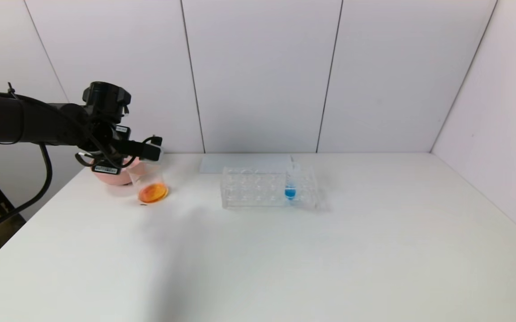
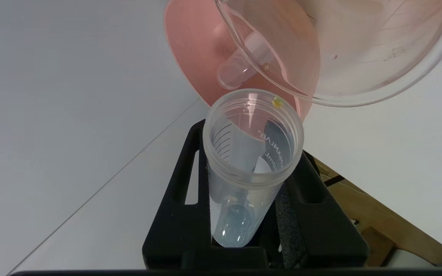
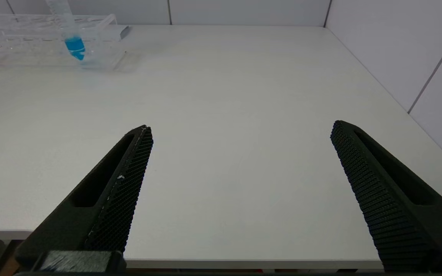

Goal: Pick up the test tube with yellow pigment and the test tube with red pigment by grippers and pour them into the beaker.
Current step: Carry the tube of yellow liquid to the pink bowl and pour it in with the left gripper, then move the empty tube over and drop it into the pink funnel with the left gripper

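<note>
Gripping an emptied tube (image 2: 249, 161), the left pincer (image 2: 255, 214) hangs beside the beaker (image 1: 149, 185).

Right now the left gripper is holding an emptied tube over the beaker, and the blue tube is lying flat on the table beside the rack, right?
Not quite. The blue tube stands upright in the clear rack, as the head view shows. The rest holds: the left gripper grips an emptied tube by the beaker, which holds orange liquid.
</note>
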`<action>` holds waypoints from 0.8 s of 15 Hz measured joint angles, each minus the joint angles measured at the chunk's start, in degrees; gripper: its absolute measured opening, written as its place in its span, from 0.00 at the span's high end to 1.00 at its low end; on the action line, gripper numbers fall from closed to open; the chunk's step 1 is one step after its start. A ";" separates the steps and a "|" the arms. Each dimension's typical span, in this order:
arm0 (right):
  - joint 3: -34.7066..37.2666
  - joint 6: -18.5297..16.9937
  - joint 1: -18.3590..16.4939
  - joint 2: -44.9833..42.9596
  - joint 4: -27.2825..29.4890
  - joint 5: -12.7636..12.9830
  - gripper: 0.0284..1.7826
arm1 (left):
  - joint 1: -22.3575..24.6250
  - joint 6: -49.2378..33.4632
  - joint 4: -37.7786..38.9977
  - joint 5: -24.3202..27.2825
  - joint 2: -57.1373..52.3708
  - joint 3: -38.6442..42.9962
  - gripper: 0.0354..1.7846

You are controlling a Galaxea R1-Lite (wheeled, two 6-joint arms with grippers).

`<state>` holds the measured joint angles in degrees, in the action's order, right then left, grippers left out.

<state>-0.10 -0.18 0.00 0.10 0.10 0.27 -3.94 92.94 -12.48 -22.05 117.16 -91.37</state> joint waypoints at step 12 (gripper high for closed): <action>0.00 0.00 0.00 0.00 0.00 -0.02 0.05 | -0.85 -0.33 0.94 -1.10 0.04 -0.24 0.74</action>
<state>-0.10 -0.18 0.00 0.10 0.10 0.24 -4.79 92.61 -11.54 -23.15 117.20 -91.61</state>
